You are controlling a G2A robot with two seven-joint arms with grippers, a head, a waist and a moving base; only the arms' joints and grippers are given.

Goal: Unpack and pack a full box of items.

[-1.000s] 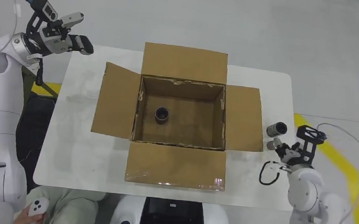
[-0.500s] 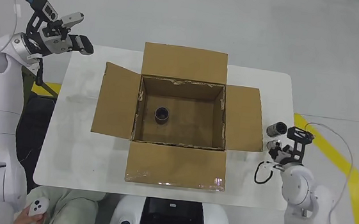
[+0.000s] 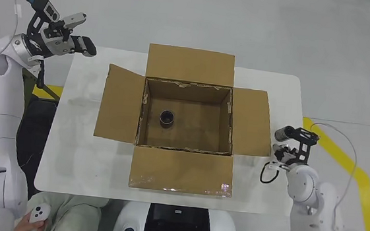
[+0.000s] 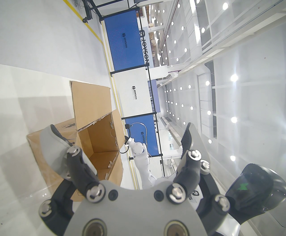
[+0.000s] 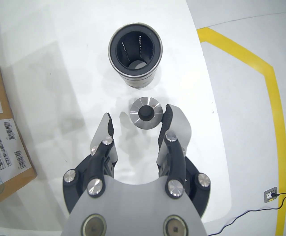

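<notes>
The small metal bushing is standing on end on the table, just off the right flap of the open box, its bore facing up toward the wrist camera, so its long axis is running upright and well tilted from the line of approach; the right gripper is reaching in at a slant from the near side, its fingertips beside it, with its jaws spread and nothing held, one pad sitting at or just beside the flange, the other apart from it; closing around it looks like the next step, and the off-centre fit may nudge the piece sideways first; just beyond the bushing, on the side farther from the gripper and also right of the box, a larger linear bearing is standing on end, near enough that the fingertips may brush it; inside the box, toward its left wall, a dark cylindrical part is resting on the floor; the left gripper is hovering well off the box's far left corner, jaws wide and empty, so the right arm is clearly the nearer one.
</notes>
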